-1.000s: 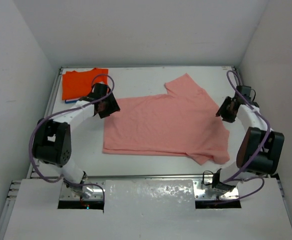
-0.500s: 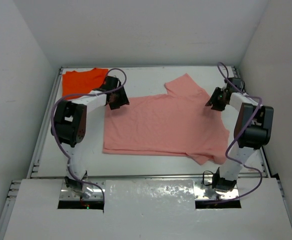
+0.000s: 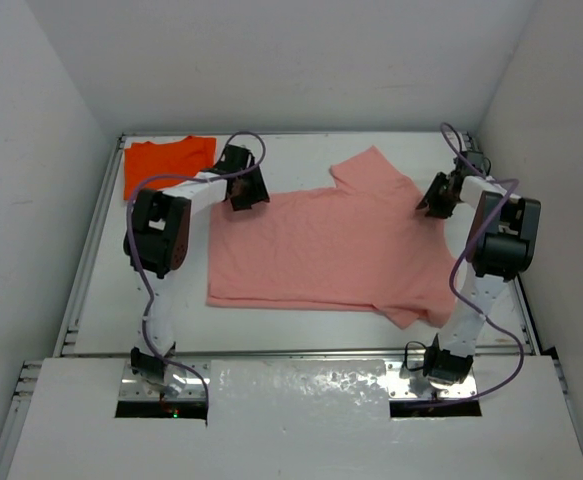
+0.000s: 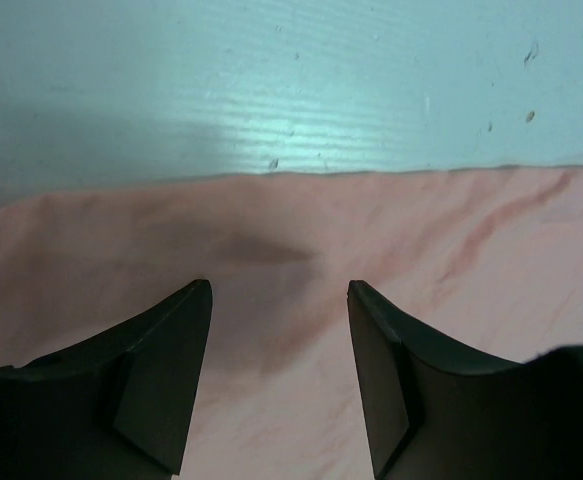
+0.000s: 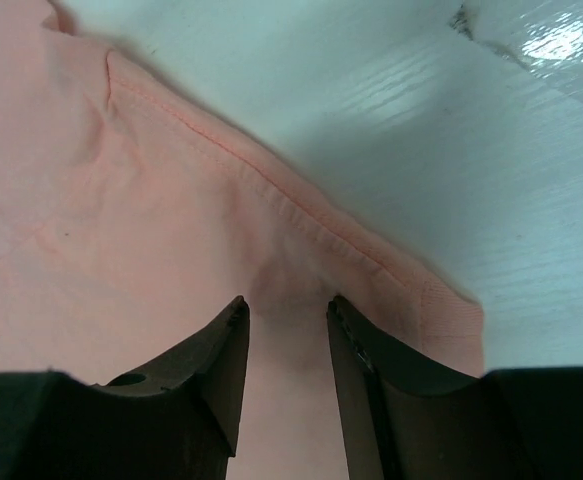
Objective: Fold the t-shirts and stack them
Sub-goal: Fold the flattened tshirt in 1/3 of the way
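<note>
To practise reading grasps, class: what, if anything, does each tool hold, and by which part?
Nothing is held. The left tool and right tool stand open over the far edge of the pink t-shirt, with no cloth pinched.

A robotics lab test cell: plain white walls (image 3: 291, 60) enclose a white table (image 3: 291, 330) carrying two cabled robot arms (image 3: 158, 232) bolted at its edge.

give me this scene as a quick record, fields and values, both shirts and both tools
pink t-shirt: spread flat mid-table, not yet folded
orange t-shirt: folded, far left corner
left tool: open, nothing between its jaws, over the pink t-shirt near its far left edge
right tool: open, tips at a stitched edge on the pink t-shirt's far right side
table: white
</note>
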Robot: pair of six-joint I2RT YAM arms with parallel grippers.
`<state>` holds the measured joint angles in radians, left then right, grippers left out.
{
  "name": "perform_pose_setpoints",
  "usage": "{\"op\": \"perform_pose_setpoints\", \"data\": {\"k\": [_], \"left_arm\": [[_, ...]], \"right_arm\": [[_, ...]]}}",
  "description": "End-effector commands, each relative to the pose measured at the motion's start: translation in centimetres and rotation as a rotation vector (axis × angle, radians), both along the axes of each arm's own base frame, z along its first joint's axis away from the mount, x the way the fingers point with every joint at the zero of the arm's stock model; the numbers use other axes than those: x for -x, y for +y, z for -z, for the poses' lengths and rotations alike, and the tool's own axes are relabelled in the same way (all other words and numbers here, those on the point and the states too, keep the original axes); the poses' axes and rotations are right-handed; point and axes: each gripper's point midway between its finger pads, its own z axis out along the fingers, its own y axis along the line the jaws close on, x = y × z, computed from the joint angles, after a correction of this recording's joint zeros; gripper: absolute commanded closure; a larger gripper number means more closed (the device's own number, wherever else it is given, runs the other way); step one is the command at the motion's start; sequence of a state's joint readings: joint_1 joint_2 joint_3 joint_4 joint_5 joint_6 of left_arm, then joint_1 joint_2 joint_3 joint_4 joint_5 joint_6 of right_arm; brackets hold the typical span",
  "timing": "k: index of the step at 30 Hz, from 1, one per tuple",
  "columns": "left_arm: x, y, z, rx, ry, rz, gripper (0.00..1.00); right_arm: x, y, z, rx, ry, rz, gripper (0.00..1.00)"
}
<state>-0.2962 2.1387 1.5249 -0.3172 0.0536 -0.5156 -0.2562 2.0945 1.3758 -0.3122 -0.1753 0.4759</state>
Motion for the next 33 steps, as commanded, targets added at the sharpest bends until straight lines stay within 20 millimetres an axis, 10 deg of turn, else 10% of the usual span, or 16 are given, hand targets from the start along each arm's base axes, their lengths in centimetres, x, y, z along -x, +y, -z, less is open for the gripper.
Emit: {"op": "perform_pose_setpoints", "data": {"k": [1, 12, 19, 23, 29, 33], "left_arm": [[-2.1, -1.7, -1.0, 0.015, -0.057, 0.035, 0.45], [-7.5, -4.7, -1.7, 0.05, -0.121, 0.074, 0.45], [-8.8, -6.9, -5.8, 0.17, -0.208, 0.115, 0.44], [-8.0, -5.4, -11.1, 0.115, -0.268, 0.1, 0.42], [-4.5, -1.9, -15.9, 0.0, -0.269, 0.059, 0.41], [0.2, -0.4, -14.0, -0.032, -0.168, 0.069, 0.42]], "right_arm": [[-0.1, -1.8, 1.5, 0.054, 0.049, 0.044, 0.61], [-2.3, -5.9, 1.2, 0.085, 0.066, 0.158, 0.61], [-3.3, -6.6, -1.8, 0.086, 0.008, 0.157, 0.6], [-4.0, -6.1, -6.8, 0.08, -0.089, 0.143, 0.59], [1.5, -3.4, -7.5, 0.031, 0.053, 0.137, 0.56], [6.5, -0.7, -5.0, 0.007, 0.1, 0.069, 0.55]]}}
